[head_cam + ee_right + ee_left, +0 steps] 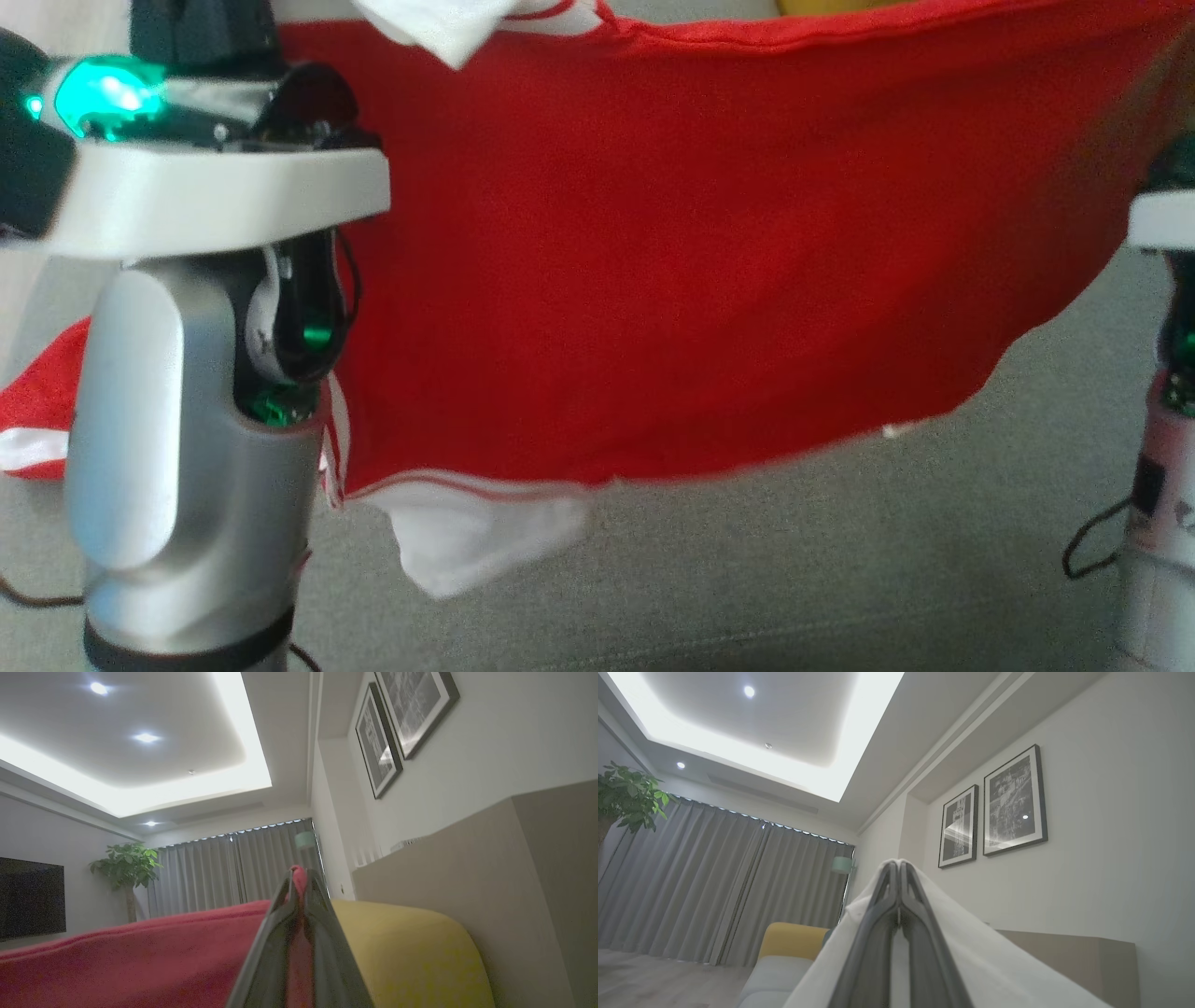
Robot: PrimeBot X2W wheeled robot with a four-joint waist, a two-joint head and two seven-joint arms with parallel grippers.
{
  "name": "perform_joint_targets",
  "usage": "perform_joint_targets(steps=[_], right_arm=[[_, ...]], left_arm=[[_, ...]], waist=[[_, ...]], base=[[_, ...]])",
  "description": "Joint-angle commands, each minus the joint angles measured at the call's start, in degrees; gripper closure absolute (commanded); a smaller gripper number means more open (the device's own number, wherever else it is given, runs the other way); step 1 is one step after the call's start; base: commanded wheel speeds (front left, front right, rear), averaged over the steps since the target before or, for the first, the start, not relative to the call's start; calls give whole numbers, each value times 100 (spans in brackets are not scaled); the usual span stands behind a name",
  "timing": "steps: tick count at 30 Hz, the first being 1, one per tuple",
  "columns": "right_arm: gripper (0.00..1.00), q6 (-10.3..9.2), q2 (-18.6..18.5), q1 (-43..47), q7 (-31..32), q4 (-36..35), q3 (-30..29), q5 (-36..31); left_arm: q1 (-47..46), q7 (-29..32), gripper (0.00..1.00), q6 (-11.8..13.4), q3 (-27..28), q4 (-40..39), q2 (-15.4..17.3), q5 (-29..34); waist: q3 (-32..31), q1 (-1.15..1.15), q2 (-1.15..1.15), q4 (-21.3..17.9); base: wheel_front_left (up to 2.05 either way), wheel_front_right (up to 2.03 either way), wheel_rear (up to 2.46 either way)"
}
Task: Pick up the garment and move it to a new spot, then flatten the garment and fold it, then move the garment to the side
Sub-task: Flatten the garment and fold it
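Closest to us stands our left arm (187, 420), a silver column at 8 o'clock of the head view, its wrist lit green. Behind it the garment (653, 261) (red, with white trim) spreads across most of that view. It is held up in the air as a sheet between both arms. Its top edge runs from 12 toward 2 o'clock and its lower edge sags toward 6, where a white flap (476, 537) hangs.

Beneath it lies a grey upholstered surface (840, 579). Our right arm (1162, 373) shows at 3 o'clock.

Our left jaws are clenched on white cloth of the garment. In the left wrist view the left fingers (873, 933) meet at their tips with the fabric draped around them. Our right jaws are clenched on a red edge, which pokes out between the right fingers (327, 952) in the right wrist view.

Past them at 4 o'clock sits a yellow cushion (411, 947). Two framed pictures (1015, 800) hang at 2 o'clock of the left wrist view. We also see a plant (126, 865) at 9 o'clock of the right wrist view.
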Motion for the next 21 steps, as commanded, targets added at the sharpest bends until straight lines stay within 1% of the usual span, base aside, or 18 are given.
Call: perform_joint_targets(steps=[1, 4, 6, 9, 11, 14, 16, 18, 21], right_arm=[[100, 37, 107, -7, 175, -269, 0, -42], [100, 37, 221, 32, 469, -396, -175, -120], [100, 37, 253, -125, 631, -360, -239, -162], [100, 37, 274, -643, 821, -15, -217, -212], [100, 37, 277, -1176, 831, 385, -148, -258], [100, 37, 205, -2152, 626, 1236, -66, -352], [100, 37, 126, -2896, 359, 1890, -55, -329], [100, 37, 4, -3629, -18, 2500, -67, -344], [100, 37, -169, -4532, -683, 3251, -8, -370]], left_arm=[[-95, 115, 100, 40, 188, -212, 148, -6], [-106, 317, 100, 27, 216, -224, 256, -39], [-296, 478, 100, -40, 244, -105, 343, -97], [-861, 689, 100, -219, 276, 320, 544, -121], [-1414, 751, 100, -400, 224, 758, 749, 8], [-2373, 678, 100, -664, 84, 1568, 927, 229], [-3072, 504, 100, -791, 18, 2154, 932, 339], [-3770, 230, 100, -819, -8, 2701, 913, 481], [-4619, -229, 100, -807, 12, 3369, 764, 548]], waist=[[64, 0, 0, -2], [228, 0, 0, -33], [449, 0, 0, -62], [899, 0, 0, -115], [1261, 0, 0, -150], [1773, 0, 0, -176], [2062, 0, 0, -168], [2304, 0, 0, -141], [2562, 0, 0, -70]], base=[[0, 0, 0], [0, 0, 0], [0, 0, 0], [0, 0, 0], [0, 0, 0], [0, 0, 0], [0, 0, 0], [0, 0, 0], [0, 0, 0]])
